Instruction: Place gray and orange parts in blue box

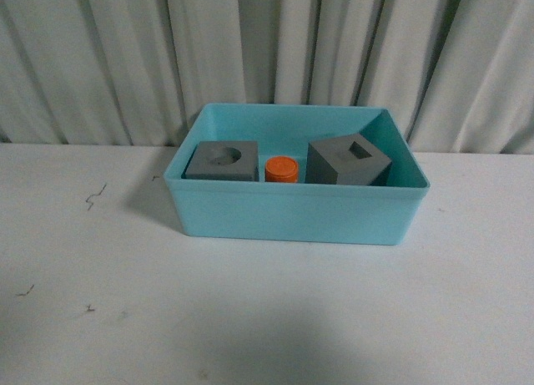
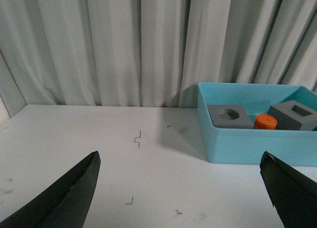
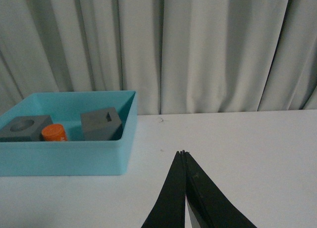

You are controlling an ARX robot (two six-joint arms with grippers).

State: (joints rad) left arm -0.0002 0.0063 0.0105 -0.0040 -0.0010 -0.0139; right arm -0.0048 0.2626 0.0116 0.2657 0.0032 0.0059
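The left gripper [image 2: 181, 188] stood spread wide, its two dark fingers [image 2: 64, 198] far apart at the edges of its wrist view and nothing between them. The right gripper [image 3: 184, 156] was clenched — its fingers met at the tips over bare counter [image 1: 267, 318], grasping nothing. Neither arm showed in the front view.

The white counter bore a few small dark scuffs near the robot and to its left. Beyond that lay the blue box [image 1: 292, 214], resting flat on the counter with its long side toward the robot. All three parts sat inside it in a row — the gray cube with the round recess [image 1: 221, 161] on the left, the orange cylinder [image 1: 282, 169] just beside it in the middle, and the gray cube with the square recess [image 1: 349, 161] on the right, turned so a corner faced the robot. Whether the parts touched one another could not be told. Behind the box hung a pleated pale curtain [image 1: 267, 51].
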